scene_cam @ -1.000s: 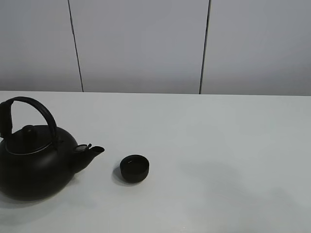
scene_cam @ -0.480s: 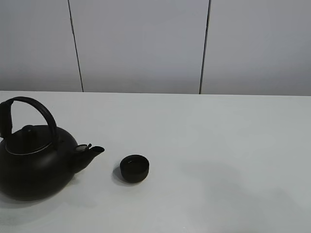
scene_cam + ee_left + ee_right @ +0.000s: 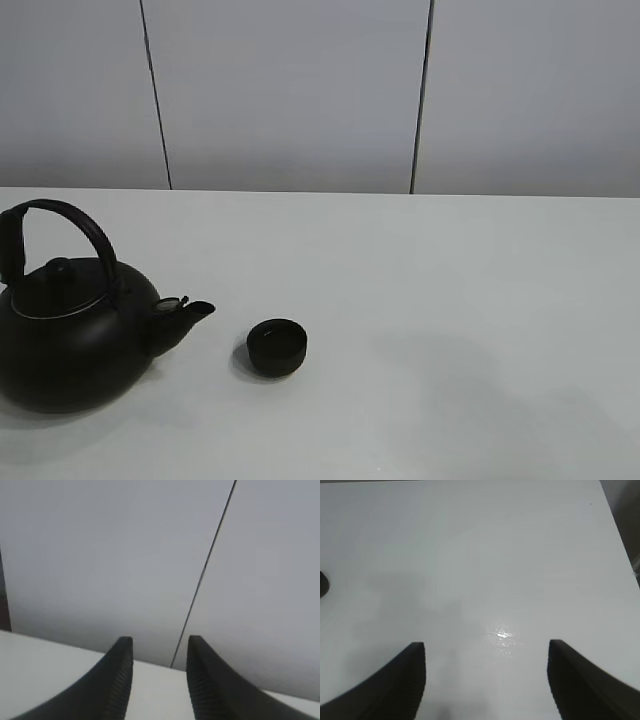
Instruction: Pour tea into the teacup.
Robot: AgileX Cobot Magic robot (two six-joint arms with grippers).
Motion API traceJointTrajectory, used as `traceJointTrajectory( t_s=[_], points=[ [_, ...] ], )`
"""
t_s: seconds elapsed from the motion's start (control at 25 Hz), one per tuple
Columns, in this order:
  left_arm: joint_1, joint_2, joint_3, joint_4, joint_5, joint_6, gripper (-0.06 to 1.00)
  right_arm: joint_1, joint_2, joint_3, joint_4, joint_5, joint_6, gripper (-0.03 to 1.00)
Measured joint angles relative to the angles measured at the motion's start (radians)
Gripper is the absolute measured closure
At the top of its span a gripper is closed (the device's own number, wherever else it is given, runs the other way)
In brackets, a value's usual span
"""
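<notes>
Two pincers point(image 3: 157, 680) point(image 3: 486, 680) apart, empty | white table point(image 3: 450, 300) | grey panelled wall point(image 3: 290, 90)

Even, soft light; faint table point(image 3: 520, 555) glare

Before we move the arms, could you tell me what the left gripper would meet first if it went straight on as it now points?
Probably the panelled wall: the left gripper, open and holding nothing, points over the table's far edge at it, with nothing between. Depth is unclear.
</notes>
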State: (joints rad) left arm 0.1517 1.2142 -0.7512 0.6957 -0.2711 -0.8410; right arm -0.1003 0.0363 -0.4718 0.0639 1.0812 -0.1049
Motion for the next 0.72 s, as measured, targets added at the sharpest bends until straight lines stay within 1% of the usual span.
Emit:
traceJointTrajectory(
  t_s=[0.04, 0.12, 0.2, 0.28, 0.36, 0.4, 0.44, 0.56, 0.64, 0.72],
  points=[
    [0.000, -0.017, -0.025, 0.005, 0.023, 0.000, 0.68, 0.000, 0.000, 0.000, 0.000, 0.000, 0.000, 0.49],
    [0.000, -0.041, -0.086, 0.016, 0.102, 0.008, 0.68, 0.000, 0.000, 0.000, 0.000, 0.000, 0.000, 0.49],
    [0.011, -0.043, -0.137, 0.019, 0.173, 0.041, 0.68, 0.000, 0.000, 0.000, 0.000, 0.000, 0.000, 0.49],
    [0.042, -0.042, -0.180, 0.016, 0.245, 0.093, 0.68, 0.000, 0.000, 0.000, 0.000, 0.000, 0.000, 0.49],
    [0.095, -0.042, -0.211, -0.003, 0.293, 0.156, 0.68, 0.000, 0.000, 0.000, 0.000, 0.000, 0.000, 0.49],
    [0.127, -0.042, -0.223, -0.016, 0.302, 0.185, 0.68, 0.000, 0.000, 0.000, 0.000, 0.000, 0.000, 0.49],
    [0.175, -0.042, -0.236, -0.033, 0.312, 0.222, 0.68, 0.000, 0.000, 0.000, 0.000, 0.000, 0.000, 0.49],
    [0.272, -0.055, -0.258, -0.117, 0.367, 0.303, 0.68, 0.000, 0.000, 0.000, 0.000, 0.000, 0.000, 0.49],
    [0.283, -0.104, -0.258, -0.181, 0.427, 0.338, 0.68, 0.000, 0.000, 0.000, 0.000, 0.000, 0.000, 0.49],
    [0.261, -0.186, -0.258, -0.220, 0.470, 0.374, 0.68, 0.000, 0.000, 0.000, 0.000, 0.000, 0.000, 0.49]
  ],
)
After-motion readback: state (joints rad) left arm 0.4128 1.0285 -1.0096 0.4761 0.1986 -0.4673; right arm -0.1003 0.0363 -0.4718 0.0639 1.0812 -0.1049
